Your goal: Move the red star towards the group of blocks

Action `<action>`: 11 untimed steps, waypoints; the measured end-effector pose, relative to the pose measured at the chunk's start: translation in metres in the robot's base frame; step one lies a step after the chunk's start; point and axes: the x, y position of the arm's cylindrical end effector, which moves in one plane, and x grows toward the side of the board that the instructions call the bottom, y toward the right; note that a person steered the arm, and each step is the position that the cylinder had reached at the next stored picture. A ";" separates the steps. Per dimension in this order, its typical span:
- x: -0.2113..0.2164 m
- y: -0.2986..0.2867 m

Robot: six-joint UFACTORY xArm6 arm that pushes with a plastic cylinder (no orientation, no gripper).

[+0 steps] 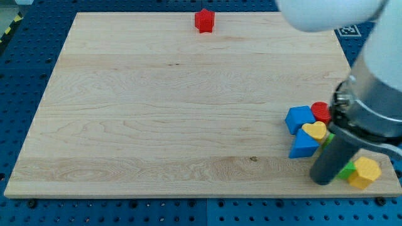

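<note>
The red star (204, 20) sits alone near the board's top edge, a little right of centre. The group of blocks lies at the lower right: a blue block (299, 118), a red round block (321, 111), a yellow heart (315, 130), a blue triangular block (303, 145), a yellow hexagon (365, 172), and green blocks (347, 171) partly hidden behind the arm. My tip (324, 181) is down at the lower right, right beside the group and far from the red star.
The wooden board (157, 107) lies on a blue perforated table (25, 69). The arm's white and grey body (377, 94) covers the right edge of the board and part of the group.
</note>
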 end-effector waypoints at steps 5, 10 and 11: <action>-0.144 -0.179; -0.411 -0.250; -0.404 -0.231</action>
